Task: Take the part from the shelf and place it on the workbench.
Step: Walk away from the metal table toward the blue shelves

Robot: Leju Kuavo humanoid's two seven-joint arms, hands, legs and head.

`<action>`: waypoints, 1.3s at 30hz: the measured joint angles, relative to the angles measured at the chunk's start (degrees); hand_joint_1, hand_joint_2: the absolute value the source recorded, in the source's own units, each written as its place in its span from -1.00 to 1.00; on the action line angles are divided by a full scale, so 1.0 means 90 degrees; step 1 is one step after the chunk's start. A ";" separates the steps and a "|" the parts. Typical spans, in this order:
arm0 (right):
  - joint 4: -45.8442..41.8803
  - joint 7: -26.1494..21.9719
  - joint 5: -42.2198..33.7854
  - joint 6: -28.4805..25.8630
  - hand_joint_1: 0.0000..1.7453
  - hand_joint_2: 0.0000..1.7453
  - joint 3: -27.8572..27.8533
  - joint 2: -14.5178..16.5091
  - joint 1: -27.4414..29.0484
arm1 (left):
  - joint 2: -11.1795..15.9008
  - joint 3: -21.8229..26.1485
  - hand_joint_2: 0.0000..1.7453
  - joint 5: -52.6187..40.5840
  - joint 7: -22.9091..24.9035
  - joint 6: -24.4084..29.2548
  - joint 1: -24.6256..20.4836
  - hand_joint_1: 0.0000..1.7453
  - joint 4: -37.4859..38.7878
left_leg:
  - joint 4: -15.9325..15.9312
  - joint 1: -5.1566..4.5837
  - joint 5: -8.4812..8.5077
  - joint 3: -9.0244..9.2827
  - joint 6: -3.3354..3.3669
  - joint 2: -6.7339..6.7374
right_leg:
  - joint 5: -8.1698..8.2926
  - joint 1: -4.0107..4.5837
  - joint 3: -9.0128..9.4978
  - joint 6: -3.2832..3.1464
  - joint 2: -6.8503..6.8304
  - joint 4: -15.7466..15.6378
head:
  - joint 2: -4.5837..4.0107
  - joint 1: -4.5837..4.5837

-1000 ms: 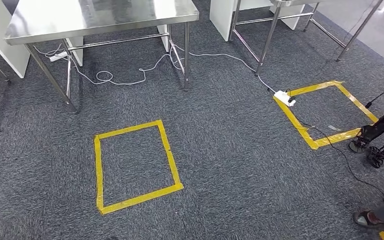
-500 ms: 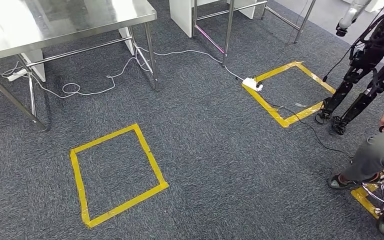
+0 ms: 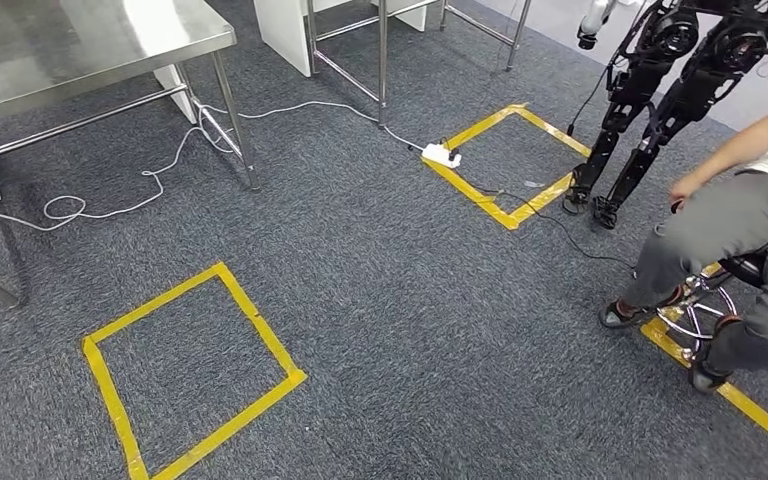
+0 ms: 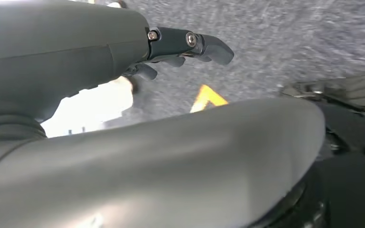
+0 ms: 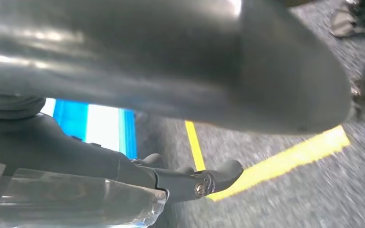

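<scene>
My left hand (image 4: 123,66) hangs over grey carpet in the left wrist view. Its dark fingers (image 4: 190,42) are stretched out and apart, with nothing between them. My right hand (image 5: 171,183) also hangs with its fingers (image 5: 214,178) extended over the carpet and a yellow tape line. A clear glossy surface (image 5: 76,202) lies along that hand; what it is I cannot tell. The steel workbench (image 3: 60,40) stands at the far left in the head view, its top bare. No part or shelf can be made out.
A person (image 3: 730,220) sits on a stool (image 3: 705,315) at the right. Another robot's dark legs (image 3: 640,110) stand beside a taped yellow square (image 3: 480,195) with a white power strip (image 3: 441,156). A second yellow square (image 3: 260,335) lies near left. A white cable (image 3: 140,205) runs under the workbench.
The whole head view has swung to the right: the workbench and yellow squares slid left, and the seated person and the other robot came further into the picture.
</scene>
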 joint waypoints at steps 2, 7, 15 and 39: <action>0.0001 0.0015 0.0049 0.0048 -1.00 -1.00 -0.0009 -0.0005 0.0004 | 0.0010 0.0001 -1.00 -0.0015 0.0130 -0.0042 0.0004 -1.00 0.0001 | -0.0035 -0.0013 0.0059 -0.0025 0.0106 0.0184 | -0.0304 -0.0012 -0.0267 -0.0028 -0.0376 0.0545 | 0.0000 0.0035; 0.0002 0.0016 0.0147 0.0080 -1.00 -1.00 -0.0016 -0.0023 0.0006 | 0.0037 0.0001 -1.00 -0.0073 0.0147 -0.0064 0.0025 -1.00 0.0002 | -0.0028 -0.0085 0.0079 -0.0094 0.0144 0.0676 | -0.0758 -0.0023 -0.0546 0.0081 -0.0658 0.1495 | 0.0000 0.0062; 0.0005 0.0001 0.0213 0.0084 -1.00 -1.00 -0.0022 -0.0078 0.0014 | 0.0045 0.0001 -1.00 -0.0096 0.0086 -0.0058 -0.0027 -1.00 0.0012 | 0.0015 -0.0088 0.0002 -0.0012 -0.0113 0.1032 | -0.0208 0.0087 0.0382 -0.0196 -0.0917 -0.0141 | 0.0000 0.0031; 0.0009 -0.0073 0.0413 0.0165 -1.00 -1.00 -0.0049 -0.0059 0.0011 | 0.0113 0.0002 -1.00 -0.0223 0.0060 0.0028 0.0010 -1.00 0.0032 | -0.0115 0.0028 0.0085 0.0011 -0.0015 0.0814 | -0.0446 -0.0141 -0.0279 0.0104 -0.0830 0.0912 | 0.0000 0.0055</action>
